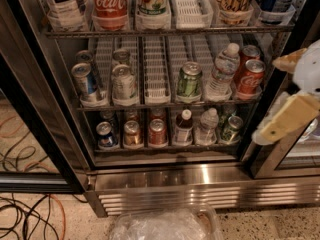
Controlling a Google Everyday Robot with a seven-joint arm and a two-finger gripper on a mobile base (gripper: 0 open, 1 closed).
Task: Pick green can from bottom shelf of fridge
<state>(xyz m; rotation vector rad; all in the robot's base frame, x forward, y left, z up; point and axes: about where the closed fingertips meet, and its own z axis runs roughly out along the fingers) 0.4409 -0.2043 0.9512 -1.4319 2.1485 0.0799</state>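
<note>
Far to the left of the green can and lower down, cables lie tangled on the speckled floor outside the fridge. The fridge's steel base runs below the can.

The bottom shelf holds one front row, and the green can is its last item on the right. Farthest left of the green can stands a blue can, then a gold can, then a red can. Closer in is a dark bottle with a white cap. Just left of the green can is a water bottle. The green can stands upright in the rightmost lane with its silver top showing.

Below the green can and to its left, a clear plastic tub sits on the floor in front of the fridge.

Right of the green can and a little higher, the gripper hangs in front of the door frame, apart from the can. It is fully open and holds nothing.
</note>
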